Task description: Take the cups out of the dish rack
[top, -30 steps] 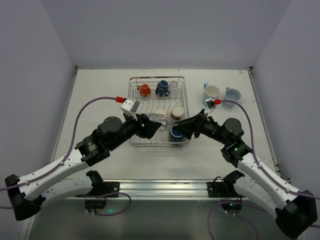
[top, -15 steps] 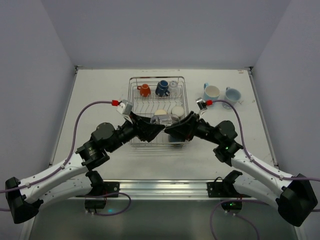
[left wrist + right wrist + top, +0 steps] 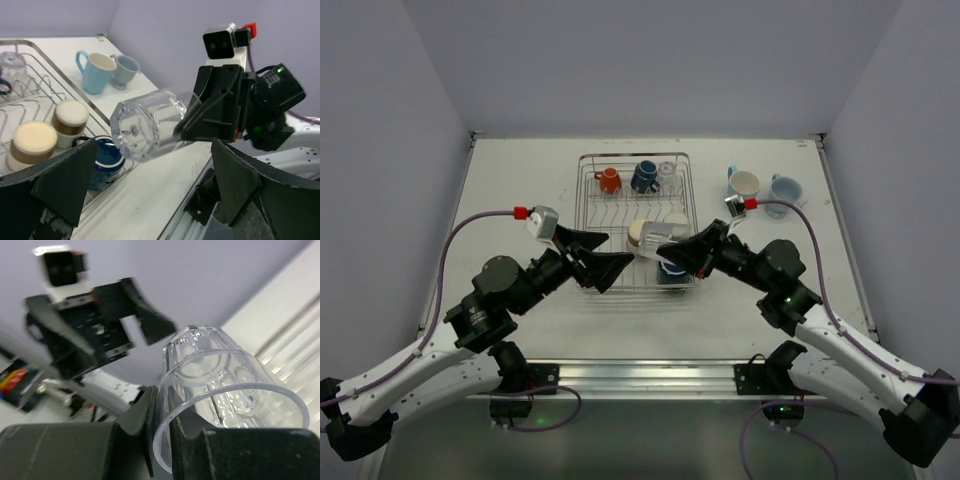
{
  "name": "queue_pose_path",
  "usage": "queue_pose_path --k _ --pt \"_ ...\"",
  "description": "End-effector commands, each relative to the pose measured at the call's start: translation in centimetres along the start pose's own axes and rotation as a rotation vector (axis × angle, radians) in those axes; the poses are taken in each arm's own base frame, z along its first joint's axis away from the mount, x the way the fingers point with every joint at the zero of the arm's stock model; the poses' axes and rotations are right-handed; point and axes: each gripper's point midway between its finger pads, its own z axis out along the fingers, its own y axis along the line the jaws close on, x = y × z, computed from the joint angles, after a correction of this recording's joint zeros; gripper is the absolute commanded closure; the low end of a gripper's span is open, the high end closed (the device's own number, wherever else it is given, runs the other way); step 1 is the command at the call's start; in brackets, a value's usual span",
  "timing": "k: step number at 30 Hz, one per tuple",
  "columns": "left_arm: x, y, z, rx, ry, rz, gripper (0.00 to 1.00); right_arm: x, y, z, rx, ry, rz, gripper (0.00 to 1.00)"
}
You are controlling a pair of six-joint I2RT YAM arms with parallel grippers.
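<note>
The clear glass (image 3: 653,252) is in the air on its side, above the 6 o'clock part of the dish rack (image 3: 633,155). It touches no wire, as far as I can tell. The right pincer (image 3: 665,252) is closed on its rim end, and its base points toward the left arm. The left pincer (image 3: 618,250) is just beside it, at the glass's 9 o'clock. Its jaws are wide apart with nothing between them.

In the rack I count six cups. Along the 12 o'clock row stand an orange mug (image 3: 608,181), a dark blue mug (image 3: 644,177) and a small upturned glass (image 3: 666,172). Two cream-and-brown tumblers (image 3: 640,232) sit in the middle. A second dark blue mug (image 3: 672,272) is at about 5 o'clock, partly hidden under the right arm.

Outside the rack, at its 2 o'clock, two light blue mugs (image 3: 743,185) stand upright on the worktop (image 3: 520,180), close to each other.

So I judge the task to be in its early part: two cups are unloaded and one is lifted but not yet set down. Six remain, so most of the work is left. The step in hand seems to be carrying this glass to the worktop, probably to the right side near the mugs, though I cannot be sure.
</note>
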Motion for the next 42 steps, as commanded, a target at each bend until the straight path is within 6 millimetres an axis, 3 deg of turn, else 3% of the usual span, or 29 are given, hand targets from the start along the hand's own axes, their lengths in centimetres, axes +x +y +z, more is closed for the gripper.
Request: queue_pose_path --k 1,2,3,4,6,7,13,20,24,25,35,38,42 --pt "-2.5 1.1 -1.9 -0.091 -0.04 0.105 0.0 -3.5 -3.6 -1.4 0.378 -0.013 -0.145 1.0" --pt "-1.8 2.2 -2.4 -0.148 0.007 0.13 0.0 -4.0 -4.9 -2.2 0.47 0.009 -0.216 1.0" --pt "-1.5 3.1 -2.7 -0.195 0.03 0.141 0.0 -5.9 -4.7 -2.6 0.543 -0.002 -0.253 1.0" --pt "-1.3 4.7 -3.1 -0.278 0.042 0.157 0.0 -5.4 -7.8 -4.7 0.726 0.053 -0.253 1.0" --pt "0.4 6.9 -3.9 -0.381 0.126 0.19 0.0 -7.0 -9.4 -6.7 0.859 0.072 -0.305 1.0" --pt "0.9 7.7 -4.1 -0.42 0.143 0.203 0.0 -6.8 -10.7 -8.4 0.954 0.105 -0.302 1.0" --pt "4.6 9.5 -4.0 -0.454 0.289 0.247 0.0 -7.5 -16.9 -14.1 1.253 0.224 -0.295 1.0" --pt "6.4 9.0 -2.2 -0.391 0.351 0.253 0.0 -5.7 -23.6 -15.2 1.385 0.424 -0.217 1.0" --pt "7.4 8.0 -0.9 -0.328 0.38 0.235 0.0 -5.7 -25.9 -15.2 1.422 0.466 -0.186 1.0" --pt "7.3 7.7 -0.4 -0.314 0.375 0.231 0.0 -4.9 -27.1 -15.4 1.442 0.502 -0.163 1.0" --pt "9.1 7.8 2.7 -0.297 0.441 0.242 0.0 -4.2 -32.1 -15.3 1.502 0.584 -0.117 0.99" --pt "9.9 8.2 3.7 -0.303 0.464 0.249 0.0 -3.9 -32.6 -15.2 1.5 0.593 -0.105 0.95" --pt "10.4 8.1 5.3 -0.297 0.486 0.263 0.0 -4.0 -32.6 -15.4 1.514 0.588 -0.11 0.69"
